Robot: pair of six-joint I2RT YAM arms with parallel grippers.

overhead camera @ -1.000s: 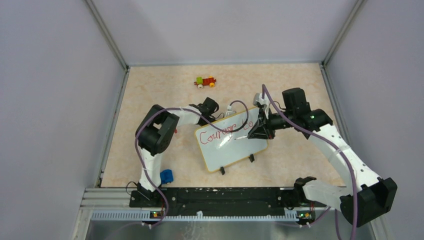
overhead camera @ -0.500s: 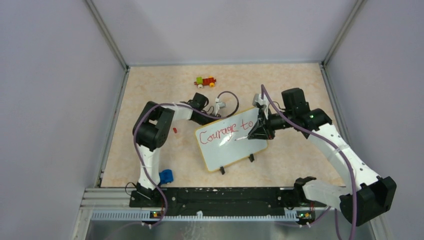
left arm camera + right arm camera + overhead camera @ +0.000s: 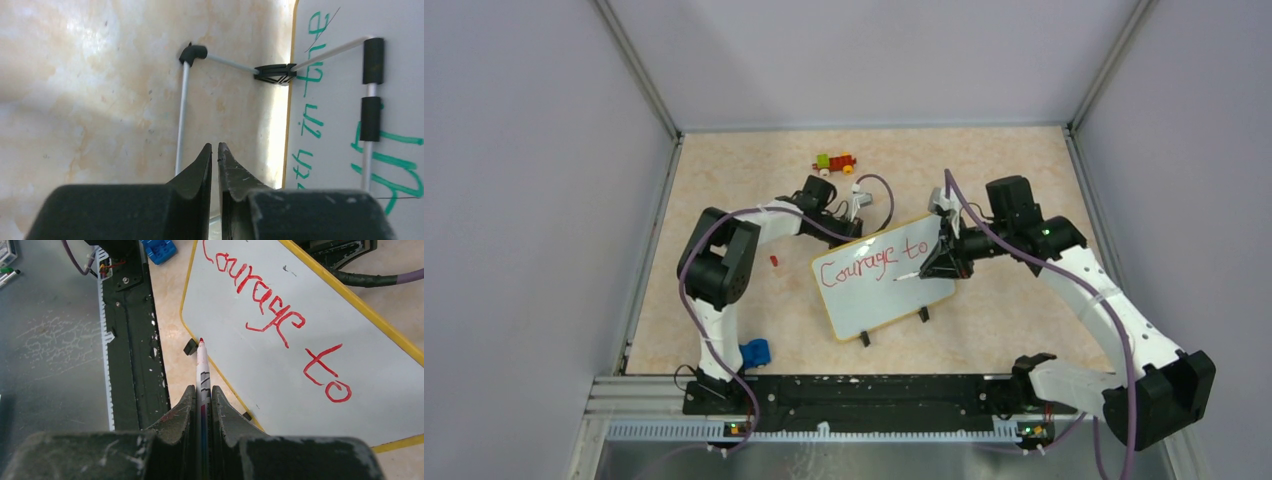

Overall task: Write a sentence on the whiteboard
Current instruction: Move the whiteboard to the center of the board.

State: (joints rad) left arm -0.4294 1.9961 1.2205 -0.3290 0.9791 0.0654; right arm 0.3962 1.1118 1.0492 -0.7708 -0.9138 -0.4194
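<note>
The left gripper (image 3: 215,150) was closed and empty over the table (image 3: 90,90). At right stood the whiteboard (image 3: 400,30), apparently its rear face, bearing green writing (image 3: 400,139).

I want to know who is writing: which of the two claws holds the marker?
The right claw: it grips the red-tipped marker beside the whiteboard. The left claw is shut on nothing.

On my beige marbled tabletop (image 3: 1004,170), a little toy vehicle built of red, green and yellow blocks (image 3: 835,163) sits near the back wall. A tiny red piece (image 3: 773,261), too small to name, lies left of centre. My blue studded brick (image 3: 756,352) rests just beside the black base rail (image 3: 864,395) at the near edge.
</note>
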